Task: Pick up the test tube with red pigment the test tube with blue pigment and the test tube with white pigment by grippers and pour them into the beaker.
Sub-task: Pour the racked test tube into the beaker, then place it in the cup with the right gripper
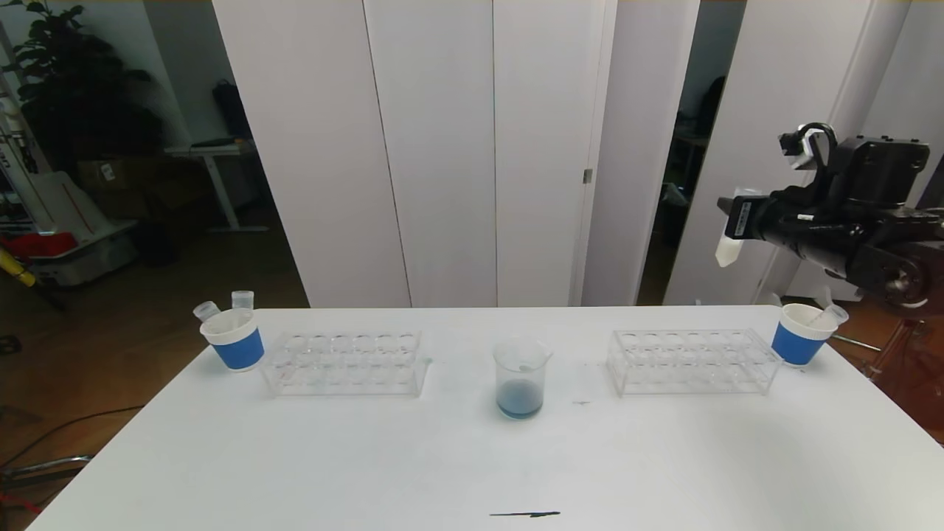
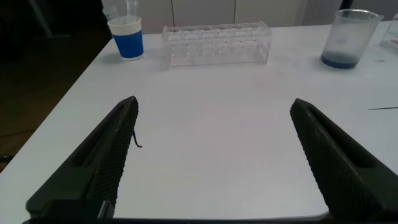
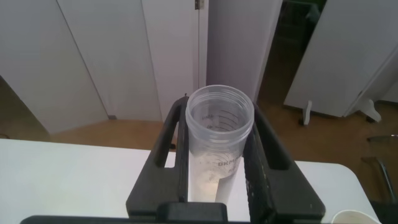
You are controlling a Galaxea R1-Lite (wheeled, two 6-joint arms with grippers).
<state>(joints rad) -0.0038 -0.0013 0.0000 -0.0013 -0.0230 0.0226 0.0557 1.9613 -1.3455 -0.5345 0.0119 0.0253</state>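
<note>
Two claws differ: the right claw (image 3: 219,163) grips the white tube (image 3: 219,143) high above the tabletop's (image 1: 472,457) right edge, away from the beaker (image 1: 521,377), while the left claw (image 2: 214,158) hovers wide open, empty.

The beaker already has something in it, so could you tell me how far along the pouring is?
Done: the beaker holds bluish liquid, and both racks look empty. In hand: the right gripper holds the white tube high, off to the beaker's right. Left: pouring it. The left gripper waits open.
</note>
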